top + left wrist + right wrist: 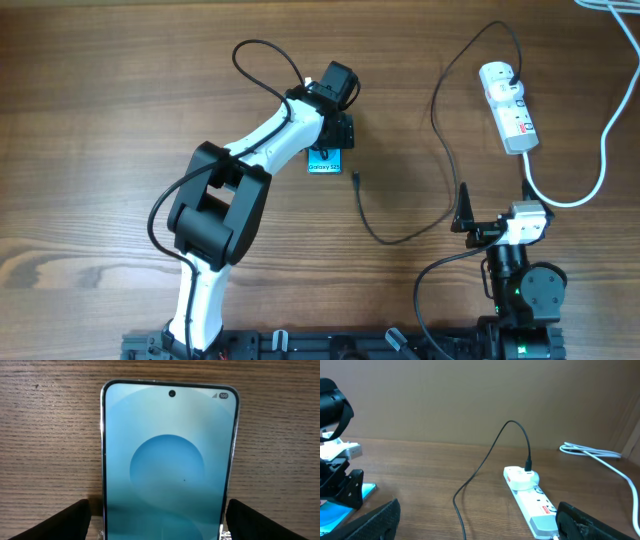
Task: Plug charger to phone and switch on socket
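Observation:
The phone lies flat on the wooden table with its cyan screen up. In the overhead view only its bottom edge with the "Galaxy S25" text shows under my left gripper. My left gripper is open, with one finger on each side of the phone and a small gap at each edge. The charger cable runs from an adapter in the white socket strip and loops down to its plug tip, just right of the phone. My right gripper is open and empty near its base. The strip and cable lie ahead of it.
A thick white cord runs from the strip's near end off the right and top edges. The left arm body crosses the left middle of the table. A brown wall stands behind the table in the right wrist view.

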